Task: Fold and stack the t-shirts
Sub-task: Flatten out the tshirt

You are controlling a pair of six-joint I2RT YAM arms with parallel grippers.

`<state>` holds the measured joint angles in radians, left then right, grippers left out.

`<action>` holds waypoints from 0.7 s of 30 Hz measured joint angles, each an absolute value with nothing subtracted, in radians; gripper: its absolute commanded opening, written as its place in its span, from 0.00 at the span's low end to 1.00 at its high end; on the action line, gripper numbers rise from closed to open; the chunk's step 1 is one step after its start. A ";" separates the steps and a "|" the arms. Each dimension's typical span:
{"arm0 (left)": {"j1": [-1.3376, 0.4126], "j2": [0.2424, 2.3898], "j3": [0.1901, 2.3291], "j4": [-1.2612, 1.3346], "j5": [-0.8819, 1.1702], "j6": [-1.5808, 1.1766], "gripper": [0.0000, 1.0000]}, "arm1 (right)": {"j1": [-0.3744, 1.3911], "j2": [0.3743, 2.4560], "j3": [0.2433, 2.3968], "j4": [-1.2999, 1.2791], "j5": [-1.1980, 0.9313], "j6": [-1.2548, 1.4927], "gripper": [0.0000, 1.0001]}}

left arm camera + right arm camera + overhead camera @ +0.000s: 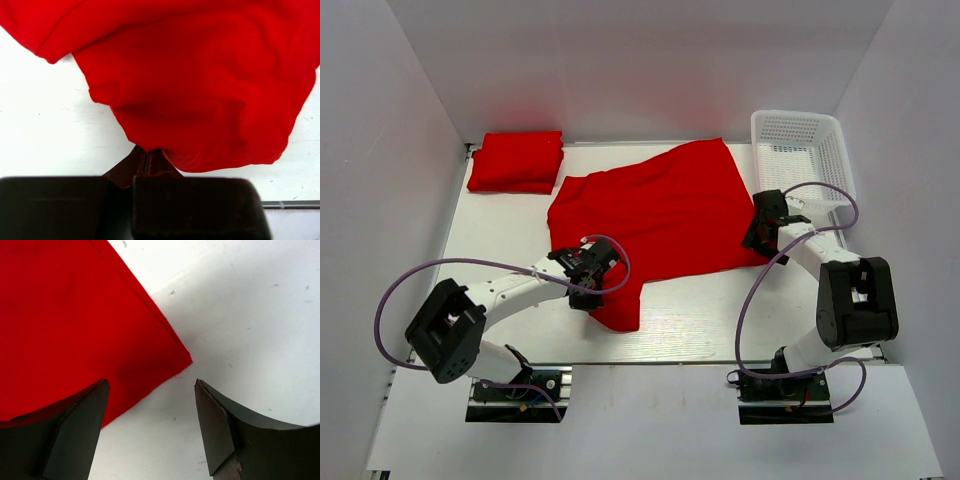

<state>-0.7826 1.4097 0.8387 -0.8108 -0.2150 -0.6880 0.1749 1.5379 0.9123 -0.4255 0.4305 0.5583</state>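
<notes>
One red t-shirt (660,205) lies open on the white worktop (720,320), approx. in the middle, a bit crumpled, w/ one part reaching toward the near edge on the left side. The left hand (588,268) is at this near-left part. In the left wrist view its fingers (155,165) are pressed together on a fold of the red cloth, i.e. it is pinching the t-shirt. The cloth bunches at the pinch point and spreads wide beyond it, w/ bare worktop on both sides. The right hand (767,222) is at the right edge of the same t-shirt, by its near-right corner. In the right wrist view its fingers are spread apart: one finger (75,430) is over the red cloth, the other over bare worktop, and the cloth corner points into the gap between them. It grips nothing; I cannot tell if the fingertips touch the surface. A second t-shirt (516,161), folded into a neat rectangle, sits at the far-left corner of the worktop, right next to the open one. A white mesh basket (800,150) stands at the far-right corner, just beyond the right hand.
</notes>
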 measured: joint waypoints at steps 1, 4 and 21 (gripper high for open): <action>-0.783 1.408 0.839 -0.809 -0.212 -0.686 0.00 | 0.170 1.540 0.910 -0.411 0.426 0.559 0.73; -0.783 1.406 0.841 -0.808 -0.207 -0.673 0.00 | 0.163 1.547 0.898 -0.378 0.414 0.569 0.73; -0.783 1.356 0.875 -0.818 -0.186 -0.643 0.00 | 0.152 1.581 0.814 -0.260 0.411 0.596 0.42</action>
